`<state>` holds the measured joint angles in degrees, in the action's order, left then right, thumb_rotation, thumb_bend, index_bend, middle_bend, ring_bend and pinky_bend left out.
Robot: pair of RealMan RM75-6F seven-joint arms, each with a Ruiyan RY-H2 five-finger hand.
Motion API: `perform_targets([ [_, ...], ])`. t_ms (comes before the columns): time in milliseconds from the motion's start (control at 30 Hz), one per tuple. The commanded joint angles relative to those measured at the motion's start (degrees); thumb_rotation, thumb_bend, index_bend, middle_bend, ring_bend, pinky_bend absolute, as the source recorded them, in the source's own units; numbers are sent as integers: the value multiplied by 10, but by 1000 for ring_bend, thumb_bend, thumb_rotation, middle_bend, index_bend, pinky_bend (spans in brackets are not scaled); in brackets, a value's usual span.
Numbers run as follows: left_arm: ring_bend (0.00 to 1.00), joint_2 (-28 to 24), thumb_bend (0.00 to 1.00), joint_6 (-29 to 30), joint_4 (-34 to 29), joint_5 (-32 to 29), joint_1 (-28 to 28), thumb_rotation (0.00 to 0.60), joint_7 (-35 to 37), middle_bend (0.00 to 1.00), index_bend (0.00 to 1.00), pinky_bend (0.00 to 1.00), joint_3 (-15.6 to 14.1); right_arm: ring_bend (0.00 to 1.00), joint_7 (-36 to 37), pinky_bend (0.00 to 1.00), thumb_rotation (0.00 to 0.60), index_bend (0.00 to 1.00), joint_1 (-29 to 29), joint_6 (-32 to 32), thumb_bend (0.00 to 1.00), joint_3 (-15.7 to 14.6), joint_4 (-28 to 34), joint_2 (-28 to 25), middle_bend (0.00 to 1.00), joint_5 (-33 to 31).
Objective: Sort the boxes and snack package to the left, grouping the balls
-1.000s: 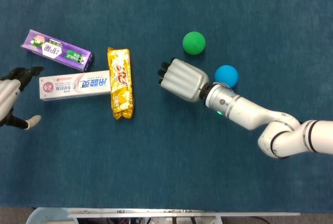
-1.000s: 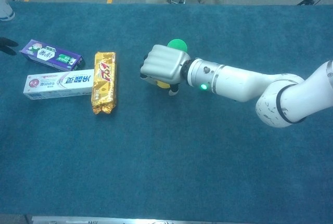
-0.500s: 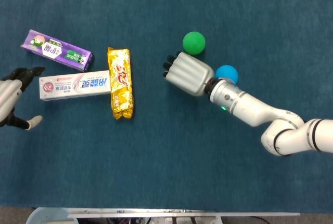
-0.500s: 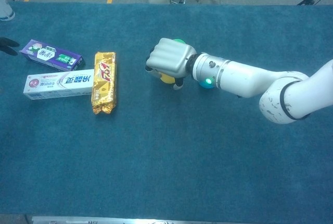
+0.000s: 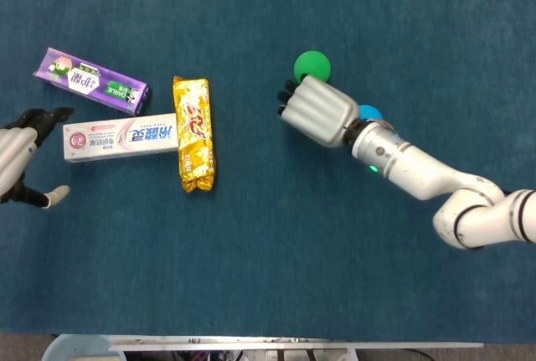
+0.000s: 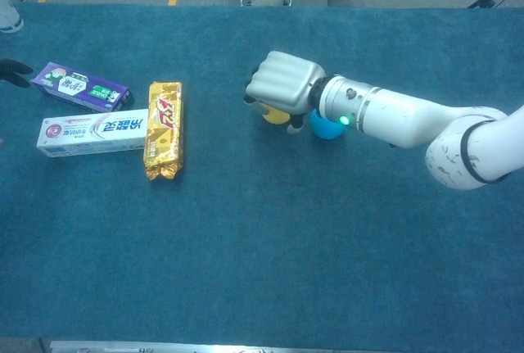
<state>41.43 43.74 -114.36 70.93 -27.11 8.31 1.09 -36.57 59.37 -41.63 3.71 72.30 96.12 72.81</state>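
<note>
Carrying a small yellow ball [image 6: 275, 114], clenched in the right hand [image 5: 316, 110], farther toward the desk's far right than a second ago, now just beside the round green ball [image 5: 311, 64] and the round blue ball [image 6: 326, 127]. Nearing release to complete the group. Resting released at the left edge: left hand [image 5: 18, 156].

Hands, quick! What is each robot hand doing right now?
Left hand: open, fingers apart, holding nothing.
Right hand: closed around a yellow ball.
</note>
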Motion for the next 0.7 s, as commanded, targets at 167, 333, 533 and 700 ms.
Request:
perform_targets([
  [167,0,3,270,-1,-1,-1,-3,600,-4,124,0,141,1,306,1,512,600,489,-14,-12,17,-7,21,-22,395,-2],
  [333,0,3,270,-2,-4,-4,-4,600,-8,124,0,141,1,306,5,512,600,489,-20,-19,16,-7,35,-36,395,1],
  [533,0,3,270,-2,-5,-7,-6,600,-11,124,0,141,1,306,9,512,600,489,-27,-24,16,-11,55,-59,396,5],
  [700,0,6,270,-5,-5,-9,-9,600,-14,125,0,141,2,306,34,512,600,489,-32,-37,17,-5,78,-75,396,18],
])
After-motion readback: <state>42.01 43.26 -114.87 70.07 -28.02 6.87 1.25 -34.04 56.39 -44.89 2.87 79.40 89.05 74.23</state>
